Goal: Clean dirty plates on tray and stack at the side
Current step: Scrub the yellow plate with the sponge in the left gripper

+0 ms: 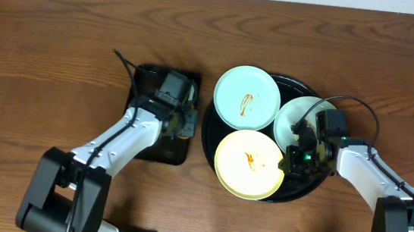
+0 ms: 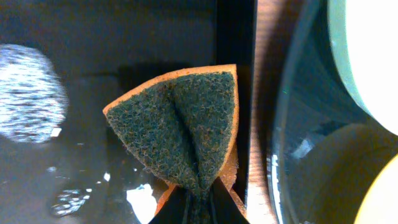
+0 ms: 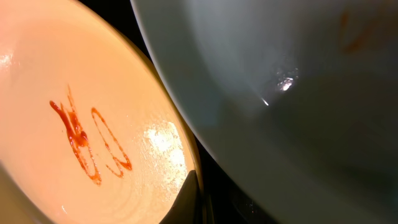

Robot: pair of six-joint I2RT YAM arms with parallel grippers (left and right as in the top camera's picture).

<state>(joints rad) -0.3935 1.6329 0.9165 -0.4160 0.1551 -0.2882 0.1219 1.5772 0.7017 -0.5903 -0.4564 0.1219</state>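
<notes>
The round black tray (image 1: 207, 135) holds three plates. A mint-blue plate (image 1: 247, 97) with a sauce smear lies at its back left. A second mint-blue plate (image 1: 298, 116) lies at the right, partly under my right arm. The yellow plate (image 1: 248, 164) with a smear lies at the front. My right gripper (image 1: 293, 153) sits at the yellow plate's right rim. In the right wrist view both fingers pinch that rim, beside the yellow plate (image 3: 81, 93) and the mint plate (image 3: 298, 124). My left gripper (image 2: 199, 208) is shut on a green-and-orange sponge (image 2: 180, 124).
The left gripper (image 1: 180, 121) hovers over a small rectangular black tray (image 1: 147, 144), wet and glossy in the left wrist view (image 2: 74, 50). The round tray's edge (image 2: 292, 143) lies just right of it. Bare wood tabletop (image 1: 45, 55) surrounds both trays.
</notes>
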